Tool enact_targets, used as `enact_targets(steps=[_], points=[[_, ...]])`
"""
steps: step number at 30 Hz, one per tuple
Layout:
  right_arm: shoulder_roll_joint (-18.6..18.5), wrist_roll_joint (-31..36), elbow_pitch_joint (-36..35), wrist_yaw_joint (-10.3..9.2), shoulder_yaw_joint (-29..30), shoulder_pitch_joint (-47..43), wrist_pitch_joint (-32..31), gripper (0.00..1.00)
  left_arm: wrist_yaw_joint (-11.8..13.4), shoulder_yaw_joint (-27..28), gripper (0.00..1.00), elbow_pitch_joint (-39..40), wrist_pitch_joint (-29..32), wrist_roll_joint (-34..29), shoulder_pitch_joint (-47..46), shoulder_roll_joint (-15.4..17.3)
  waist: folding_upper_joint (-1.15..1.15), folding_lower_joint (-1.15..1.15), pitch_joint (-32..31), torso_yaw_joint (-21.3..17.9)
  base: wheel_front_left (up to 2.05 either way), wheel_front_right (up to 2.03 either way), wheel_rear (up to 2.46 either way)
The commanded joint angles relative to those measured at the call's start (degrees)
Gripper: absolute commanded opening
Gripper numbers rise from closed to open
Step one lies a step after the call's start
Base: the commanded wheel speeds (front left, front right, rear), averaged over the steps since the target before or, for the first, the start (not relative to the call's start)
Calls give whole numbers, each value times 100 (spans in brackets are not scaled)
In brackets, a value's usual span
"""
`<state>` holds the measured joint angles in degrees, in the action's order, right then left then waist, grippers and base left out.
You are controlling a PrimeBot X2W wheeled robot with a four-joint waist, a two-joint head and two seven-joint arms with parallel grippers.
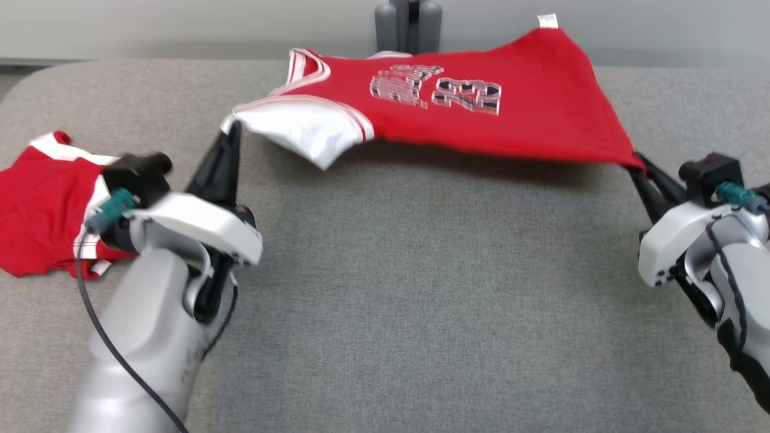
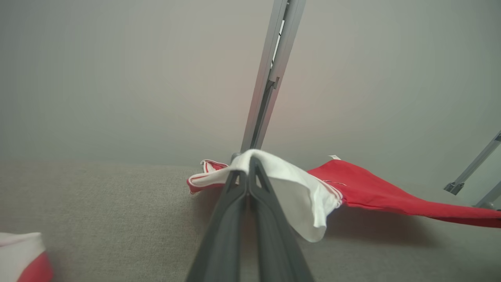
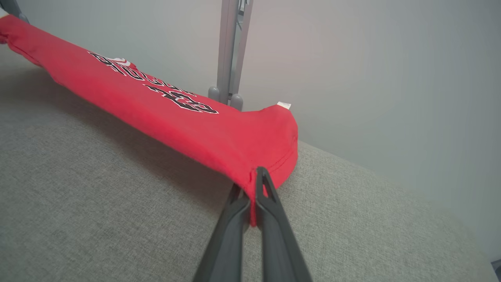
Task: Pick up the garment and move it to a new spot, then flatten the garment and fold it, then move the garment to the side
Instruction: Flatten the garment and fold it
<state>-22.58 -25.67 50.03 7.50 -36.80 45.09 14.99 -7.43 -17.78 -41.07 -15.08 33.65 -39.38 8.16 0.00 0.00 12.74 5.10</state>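
The work surface (image 1: 385,270) was a padded top with rounded corners, covered in coarse grey woven cloth. A slim grey metal post (image 1: 408,24) stood upright at its far edge.

The garment (image 1: 481,114) was a short-sleeved red jersey of smooth knit. It had a glossy white sleeve at one end, red-and-white striped trim at the openings, and black-and-white outlined lettering and numerals on the chest. A small white tag (image 1: 547,21) stood up at one hem corner. The garment hung spread directly in front of the post, its near edge pulled taut and raised above the cloth, with a shadow beneath.

Left of the post, the left gripper (image 1: 231,127) had its long dark tapered fingers pressed together on the white corner. Right of the post, the right gripper (image 1: 636,161) had its fingers pinched on the red hem corner.

A second garment (image 1: 42,210), red and white, lay crumpled far left of the post.
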Motion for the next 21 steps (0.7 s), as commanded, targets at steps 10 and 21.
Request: enact_targets(steps=[10,21], points=[[-211,156,-40,-1,-758,-400,26,0,11,-324,0,407,-16,-797,965,133,0,0,-531,87,0,0,0],[-485,209,-52,-2,-1502,-789,26,0,139,-600,0,880,-16,-1353,1910,347,0,0,-1048,239,0,0,0]])
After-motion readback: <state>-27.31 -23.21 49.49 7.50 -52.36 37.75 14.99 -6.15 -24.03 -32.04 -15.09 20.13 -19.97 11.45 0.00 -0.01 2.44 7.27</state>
